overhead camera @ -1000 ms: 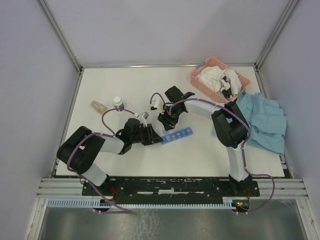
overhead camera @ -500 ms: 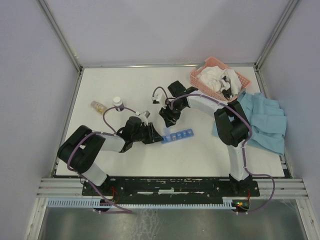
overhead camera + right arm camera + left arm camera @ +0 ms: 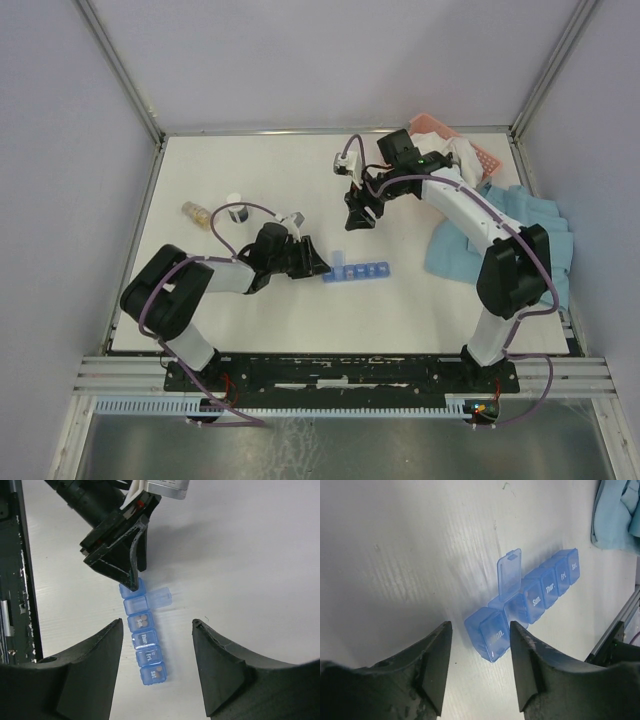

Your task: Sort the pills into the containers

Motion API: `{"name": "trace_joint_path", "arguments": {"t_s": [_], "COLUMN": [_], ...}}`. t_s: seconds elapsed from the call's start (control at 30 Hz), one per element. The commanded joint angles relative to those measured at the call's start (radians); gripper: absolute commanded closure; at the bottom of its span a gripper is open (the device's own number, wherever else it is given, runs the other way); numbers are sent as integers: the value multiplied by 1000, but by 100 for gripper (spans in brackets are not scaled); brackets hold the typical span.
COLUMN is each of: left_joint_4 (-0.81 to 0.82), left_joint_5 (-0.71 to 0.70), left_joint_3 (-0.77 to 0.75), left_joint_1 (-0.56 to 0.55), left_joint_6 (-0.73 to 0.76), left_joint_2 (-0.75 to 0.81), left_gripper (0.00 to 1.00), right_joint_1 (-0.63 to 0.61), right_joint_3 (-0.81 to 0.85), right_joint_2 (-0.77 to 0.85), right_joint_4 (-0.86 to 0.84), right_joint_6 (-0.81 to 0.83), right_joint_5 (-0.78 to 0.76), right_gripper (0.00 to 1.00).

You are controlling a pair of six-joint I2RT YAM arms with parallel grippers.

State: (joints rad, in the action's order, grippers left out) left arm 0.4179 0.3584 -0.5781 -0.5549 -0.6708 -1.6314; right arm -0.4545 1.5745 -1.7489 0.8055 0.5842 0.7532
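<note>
— Top view first?
— Logged blue pill-organiser strip (image 3: 362,271) flat on white table (image 3: 250,330), near the middle. Left gripper (image 3: 317,267) low at the strip's left end. Right gripper (image 3: 360,216) farther back, well apart from the strip. Pink basket (image 3: 432,124) and blue cloth (image 3: 525,230) off at the right. Lying bottle (image 3: 195,212) and white-capped bottle (image 3: 235,200) at the left.
— Left wrist?
— Left gripper (image 3: 479,630) spread, gripping nothing. End compartment marked Mon sat between the fingers (image 3: 432,670); touching or not, could not tell. One lid (image 3: 509,572) flipped up, second cell along. Other lids down.
— Right wrist?
— Right gripper (image 3: 156,625) spread wide too, empty, up above the strip (image 3: 145,640). Left gripper (image 3: 125,555) seen at the strip's far end, beside the raised lid (image 3: 161,597).
— Pills?
— Some to make out in the right wrist view.
</note>
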Motion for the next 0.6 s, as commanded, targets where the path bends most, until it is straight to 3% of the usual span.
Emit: {"name": "trace_joint_path", "arguments": {"t_s": [0.0,0.23,0.43,0.57], "left_joint_4": [-4,-76,-179,-214], "left_joint_5": [-54,-219,-522,-607], "left_joint_3": [-1,86,156,158], "left_joint_1": [9,12,19,51], "left_joint_6": [67,175,212,171], "left_joint_2": [128,493,814,924], "left_gripper": [40,31,4,1], "right_joint_1": [9,9,25,81], "right_joint_3": [-34,-161,-413,-503], "right_joint_2": [143,388,566,605], "right_joint_4": [-7,-173,-358,-433], "right_joint_6": [11,-218,-247,-291], "right_joint_5": [52,54,88,199], "right_gripper": [34,25,0,0]}}
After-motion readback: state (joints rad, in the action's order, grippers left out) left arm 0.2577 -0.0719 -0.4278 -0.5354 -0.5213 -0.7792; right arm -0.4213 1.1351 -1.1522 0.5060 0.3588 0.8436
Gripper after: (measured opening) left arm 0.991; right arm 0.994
